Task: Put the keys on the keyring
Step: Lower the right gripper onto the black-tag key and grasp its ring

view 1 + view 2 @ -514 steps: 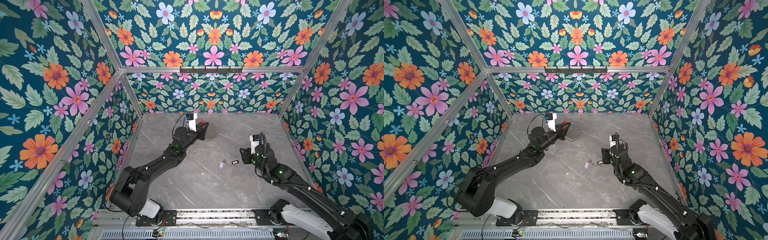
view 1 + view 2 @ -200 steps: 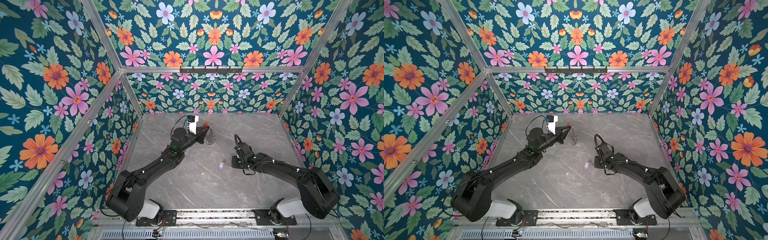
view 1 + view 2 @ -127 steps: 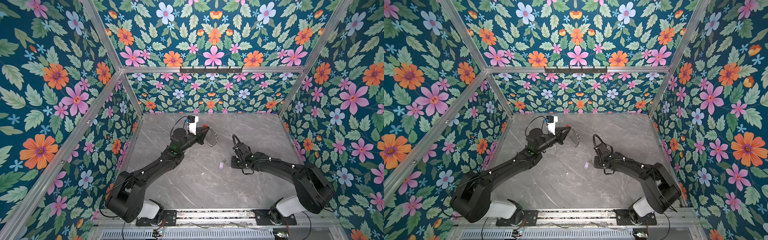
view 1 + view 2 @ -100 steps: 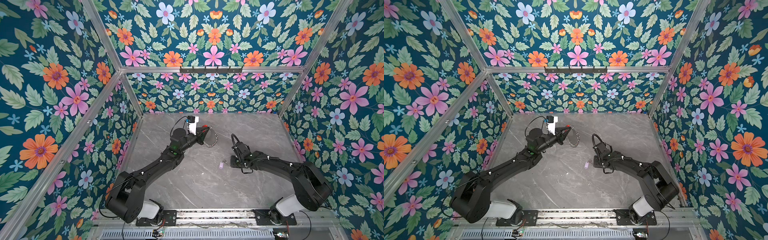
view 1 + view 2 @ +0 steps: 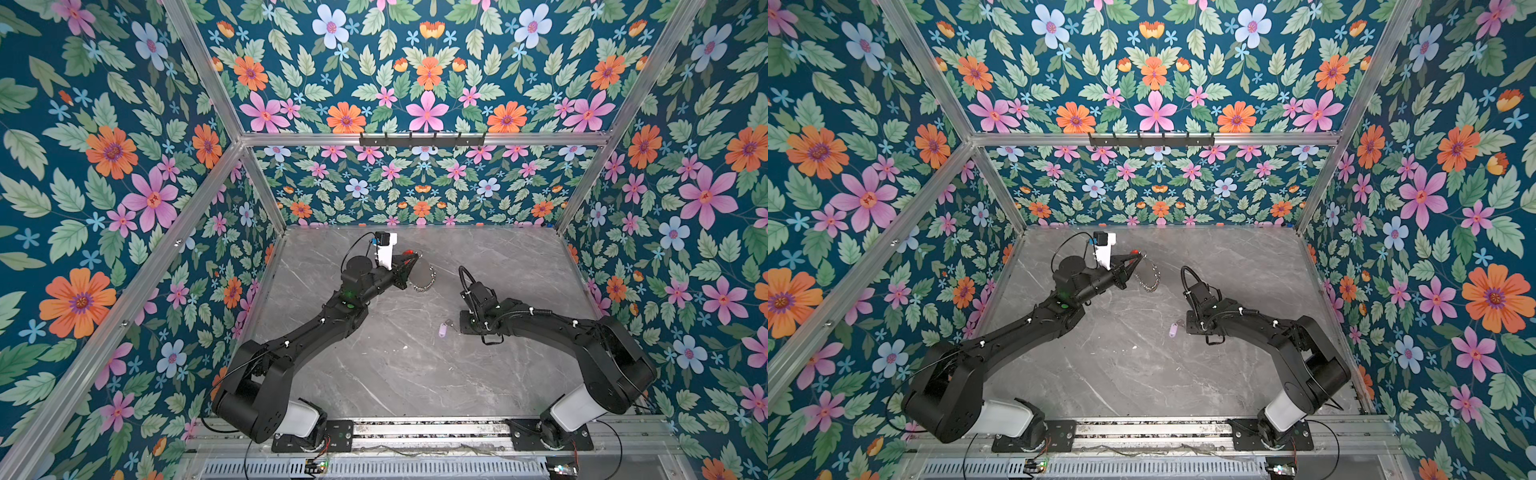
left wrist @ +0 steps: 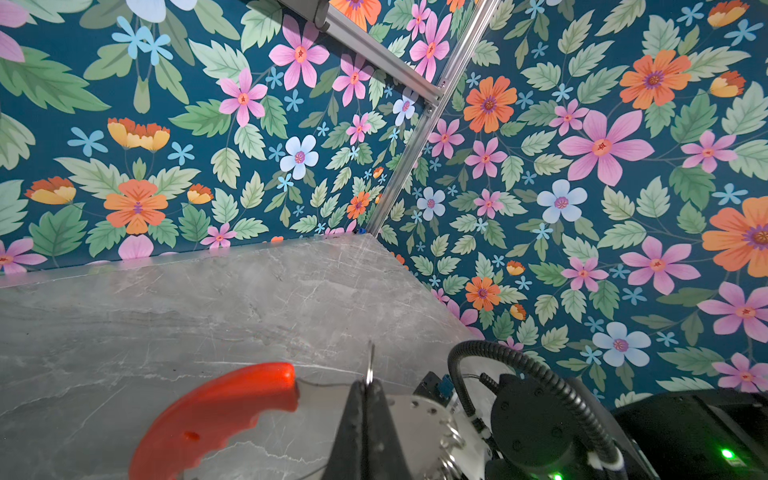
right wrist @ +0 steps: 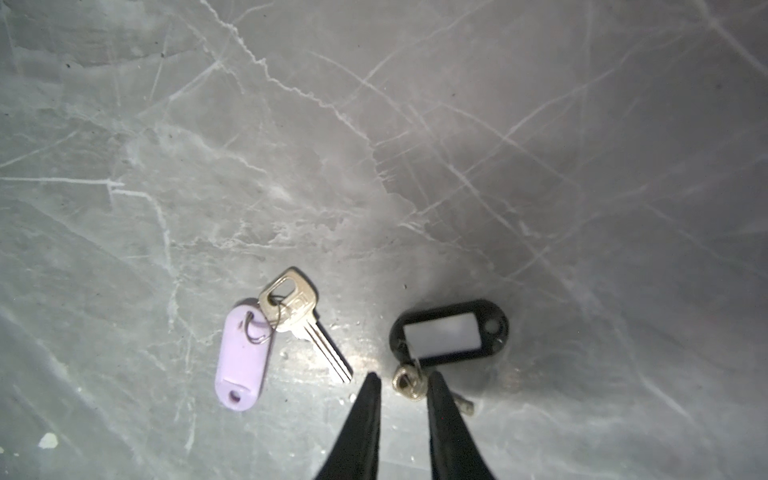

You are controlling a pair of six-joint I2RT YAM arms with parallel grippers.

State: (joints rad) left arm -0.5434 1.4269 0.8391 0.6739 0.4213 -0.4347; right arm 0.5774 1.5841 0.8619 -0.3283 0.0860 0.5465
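In both top views my left gripper (image 5: 409,259) (image 5: 1137,256) holds the keyring (image 5: 420,277) (image 5: 1148,277) up above the back of the table. In the left wrist view the left gripper (image 6: 368,384) is shut on a thin silver ring (image 6: 369,360), beside the keyring's red section (image 6: 216,411). The keys lie flat on the table in the right wrist view. One has a lilac tag (image 7: 243,357) (image 5: 443,330). The other has a black-framed white tag (image 7: 449,332). My right gripper (image 7: 404,378) (image 5: 463,328) is low and open, its jaws on either side of the black-tagged key's small head (image 7: 406,381).
The grey marble tabletop (image 5: 395,374) is boxed in by floral walls on three sides. Aluminium posts stand at the corners. A black hook rail (image 5: 422,139) runs along the back wall. The arms' mounting rail (image 5: 415,430) borders the front edge.
My right arm came down from a raised pose to low over the keys, and its jaws have partly closed. The left gripper kept its hold while the hanging keyring swung a little.
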